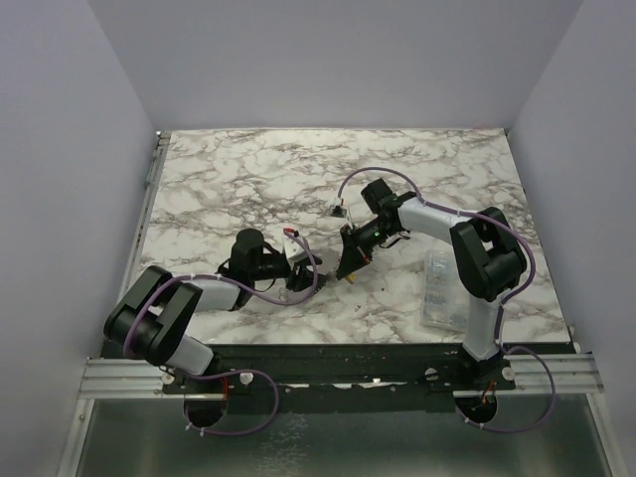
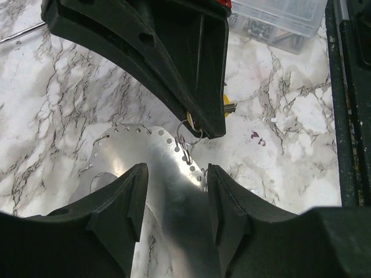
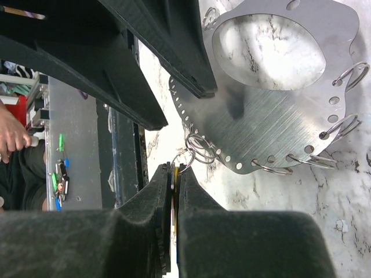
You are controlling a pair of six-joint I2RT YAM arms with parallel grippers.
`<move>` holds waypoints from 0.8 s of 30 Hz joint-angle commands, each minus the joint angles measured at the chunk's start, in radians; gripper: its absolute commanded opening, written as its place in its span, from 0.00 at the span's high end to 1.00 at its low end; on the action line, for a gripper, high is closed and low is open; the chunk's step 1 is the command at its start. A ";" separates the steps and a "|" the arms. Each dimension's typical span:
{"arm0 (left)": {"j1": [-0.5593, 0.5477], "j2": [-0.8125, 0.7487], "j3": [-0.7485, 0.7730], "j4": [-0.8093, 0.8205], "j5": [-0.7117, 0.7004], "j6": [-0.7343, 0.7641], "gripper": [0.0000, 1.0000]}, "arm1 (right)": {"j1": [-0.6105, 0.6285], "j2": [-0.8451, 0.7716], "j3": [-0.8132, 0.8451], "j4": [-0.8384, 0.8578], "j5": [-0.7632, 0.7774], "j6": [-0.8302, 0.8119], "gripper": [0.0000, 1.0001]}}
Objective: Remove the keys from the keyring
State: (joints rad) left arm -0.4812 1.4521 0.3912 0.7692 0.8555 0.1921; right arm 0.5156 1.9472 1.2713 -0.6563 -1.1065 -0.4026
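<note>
**Key pinched, keyring straddled**

On the marble tabletop (image 1: 248,169), the keyring (image 2: 153,153) sits between the two arms. It's a grey metal plate with wire loops along its edge. The left end effector (image 2: 177,174) is roughly half open, with a finger on either side of the plate. The right end effector (image 3: 175,176) is clamped tight on the tiny yellow key (image 2: 226,105), which hangs off one loop.

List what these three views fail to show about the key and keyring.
- Key: right wrist view, only a yellow edge shows; the shut right gripper hides the rest.
- Keyring: left wrist view, near part blurred; whether the open left gripper touches it is unclear.
- Top view: key too small, under the grippers.
</note>
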 commanded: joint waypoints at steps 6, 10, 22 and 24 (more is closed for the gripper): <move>-0.038 0.102 -0.041 0.282 0.010 -0.037 0.53 | 0.002 -0.034 0.010 -0.017 -0.058 -0.023 0.99; -0.056 0.143 -0.051 0.348 -0.018 -0.049 0.59 | 0.003 -0.033 0.011 -0.021 -0.061 -0.028 0.99; -0.059 0.233 -0.066 0.465 -0.017 -0.096 0.79 | 0.003 -0.027 0.013 -0.029 -0.064 -0.034 0.99; -0.058 0.223 -0.066 0.467 -0.023 -0.106 0.88 | 0.002 -0.023 0.014 -0.029 -0.061 -0.033 0.99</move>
State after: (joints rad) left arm -0.5369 1.6760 0.3405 1.1694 0.8368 0.1066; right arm 0.5156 1.9465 1.2713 -0.6643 -1.1316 -0.4202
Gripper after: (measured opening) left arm 0.194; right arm 0.058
